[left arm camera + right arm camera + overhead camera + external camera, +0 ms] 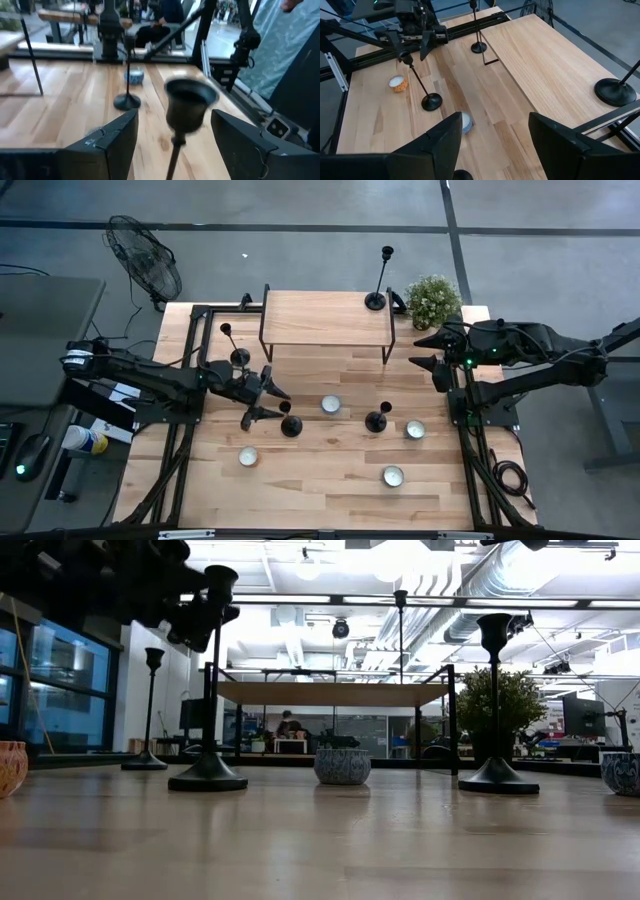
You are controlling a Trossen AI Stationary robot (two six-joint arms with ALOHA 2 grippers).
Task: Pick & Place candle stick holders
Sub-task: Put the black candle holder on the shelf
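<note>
The left gripper hangs over the table's left-middle with its fingers spread to either side of the top cup of a slim black metal candlestick, not closed on it; that candlestick's round disc base stands on the pale wooden tabletop. Another black candlestick stands near the middle, a third behind the gripper, and the tallest on a raised wooden shelf at the back. The right gripper waits with fingers apart at the table's right edge, near a small potted green plant.
</note>
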